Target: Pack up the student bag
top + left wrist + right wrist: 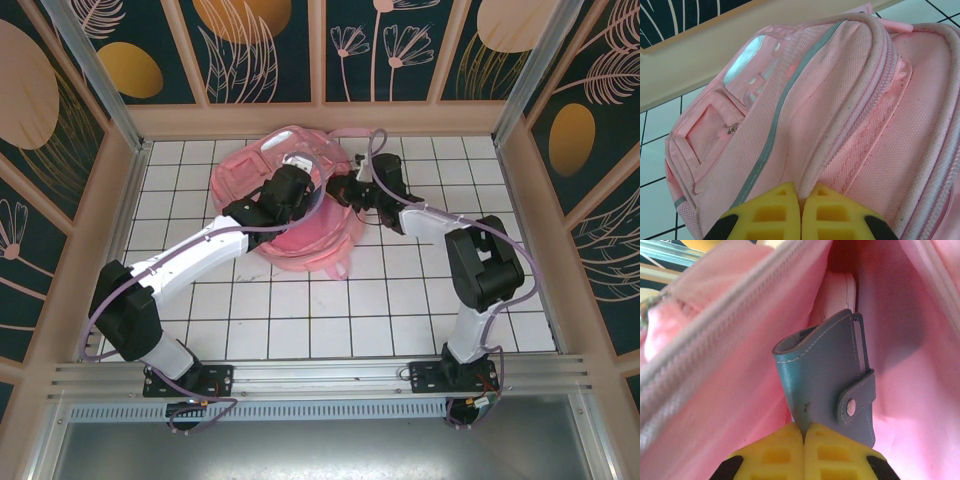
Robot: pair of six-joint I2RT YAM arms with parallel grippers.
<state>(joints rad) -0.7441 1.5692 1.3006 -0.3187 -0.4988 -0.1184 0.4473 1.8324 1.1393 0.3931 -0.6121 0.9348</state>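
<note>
The student bag (pixel 262 170) is a large pink backpack lying at the back middle of the tiled table. In the left wrist view its front pocket and pale stripe (pixel 771 135) face the camera. My left gripper (pixel 801 192) is shut on the whitish piped rim (pixel 840 125) of the bag's opening; from above it (pixel 303 192) sits on top of the bag. My right gripper (pixel 803 432) is inside the bag's pink lining (pixel 715 400), shut on the lower corner of a blue-grey snap wallet (pixel 825 375). From above, it (pixel 350 192) reaches into the bag from the right.
Behind the wallet a white flat item (pixel 842 290) stands deeper in the bag. The bag's zipper band (pixel 705 345) runs close along the left of the right gripper. Wooden walls (pixel 320 118) enclose the table just behind the bag.
</note>
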